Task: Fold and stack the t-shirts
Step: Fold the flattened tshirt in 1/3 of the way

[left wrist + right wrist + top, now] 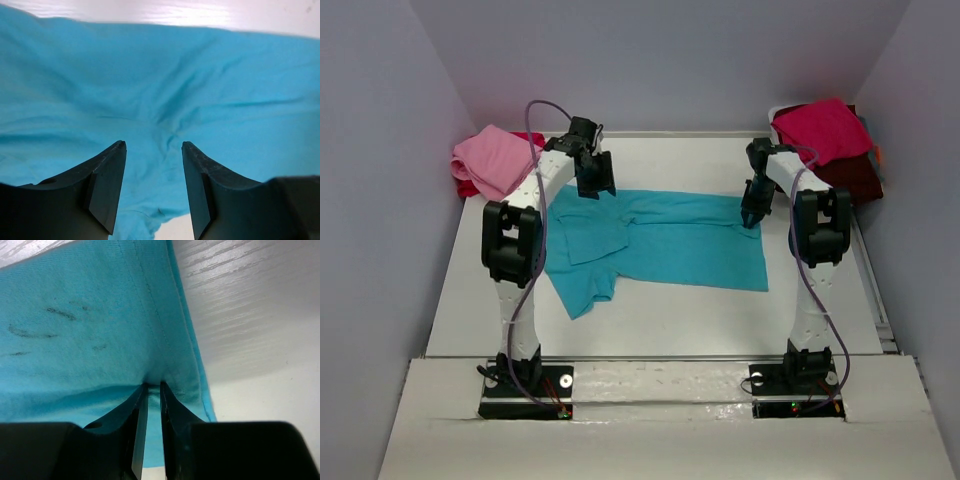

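Lying spread across the middle of the desk (660, 325), the turquoise t-shirt (670, 245) is smooth on its right half and rumpled at its left end. At the far right corner of the cloth the right claw (153, 385) nips the hemmed edge tight. Above the far left part the left claw (154, 145) hovers, jaws apart, holding nothing. A pink t-shirt (492, 158) sits far left, a crimson t-shirt (825, 128) far right

We see the turquoise t-shirt (670, 250) spread across the centre of the frame, wrinkled and partly folded over itself, one sleeve trailing toward the lower left. At upper left a pink t-shirt (492, 158) lies bunched on a red t-shirt (468, 188). At upper right a crimson t-shirt (825, 130) tops a dark maroon t-shirt (855, 178).
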Tool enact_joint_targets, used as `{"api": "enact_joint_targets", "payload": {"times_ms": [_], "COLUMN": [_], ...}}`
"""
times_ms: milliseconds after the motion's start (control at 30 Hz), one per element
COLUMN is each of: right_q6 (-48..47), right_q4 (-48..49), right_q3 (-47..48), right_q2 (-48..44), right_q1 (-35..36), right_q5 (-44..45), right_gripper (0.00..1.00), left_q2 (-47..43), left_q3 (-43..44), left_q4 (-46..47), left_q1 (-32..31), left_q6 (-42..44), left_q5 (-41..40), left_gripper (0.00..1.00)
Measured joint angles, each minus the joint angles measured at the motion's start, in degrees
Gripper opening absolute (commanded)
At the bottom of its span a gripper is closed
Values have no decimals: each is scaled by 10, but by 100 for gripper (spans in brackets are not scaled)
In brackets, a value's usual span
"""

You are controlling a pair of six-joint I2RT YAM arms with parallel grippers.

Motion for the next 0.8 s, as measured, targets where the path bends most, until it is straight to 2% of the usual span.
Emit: {"api": "enact_joint_targets", "payload": {"times_ms": [133,333,533,800], "right_q6": [-1,-4,-8,-9], "right_q4": [0,0,0,-1], "right_q3": [8,25,27,29], "right_q2": [0,1,8,18], "right_q1": [0,0,0,0], "right_q5": [-4,-7,-10,-10], "right_gripper": [22,22,21,21], "left_q2": [45,69,69,69], "left_q3": [26,2,-47,-55], "left_q4": [0,0,10,15], "left_q1": [39,85,98,113], "left_q6": [-4,-16,-28,-38], "left_q5": [-3,-3,-1,2], "left_gripper": [59,59,59,59]}}
